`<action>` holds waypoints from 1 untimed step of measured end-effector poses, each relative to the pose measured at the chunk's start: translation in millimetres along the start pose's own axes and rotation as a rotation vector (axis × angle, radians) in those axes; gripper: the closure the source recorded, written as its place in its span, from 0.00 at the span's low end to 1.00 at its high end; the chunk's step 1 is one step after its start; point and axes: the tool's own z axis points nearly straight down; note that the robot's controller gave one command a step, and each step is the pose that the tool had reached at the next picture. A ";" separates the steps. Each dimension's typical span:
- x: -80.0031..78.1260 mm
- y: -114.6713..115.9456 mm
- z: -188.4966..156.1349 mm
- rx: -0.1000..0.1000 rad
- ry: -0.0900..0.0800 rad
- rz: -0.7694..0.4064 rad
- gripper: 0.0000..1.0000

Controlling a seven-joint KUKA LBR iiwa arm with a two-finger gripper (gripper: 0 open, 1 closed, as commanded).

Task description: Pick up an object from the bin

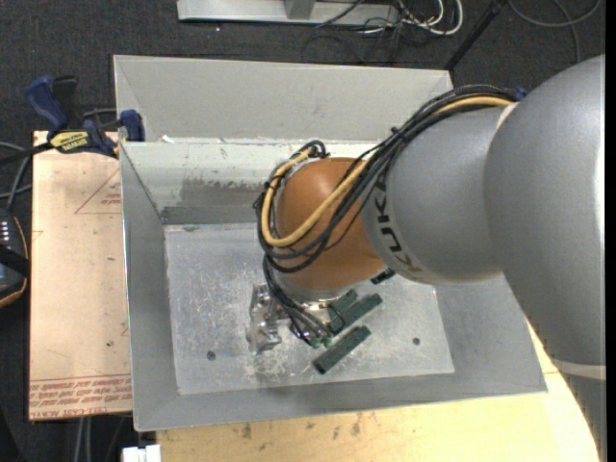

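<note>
My gripper [264, 329] hangs low over the bin floor, just left of the middle near the front wall, below the orange cover. Its metal fingers reach down to the floor. Right beside it, to the right, lie dark green flat pieces: one long bar [342, 348] lies slanted nearest the front, and another green piece [354, 307] sits just behind it, partly under the arm. Nothing shows between the fingers.
The big grey arm and its orange cover with looped cables hang over the middle and right of the bin, hiding the floor under them. Bare scuffed floor shows at the left and along the front.
</note>
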 end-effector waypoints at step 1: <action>-5.6 -19.8 -49.3 0.001 0.001 -0.185 1.00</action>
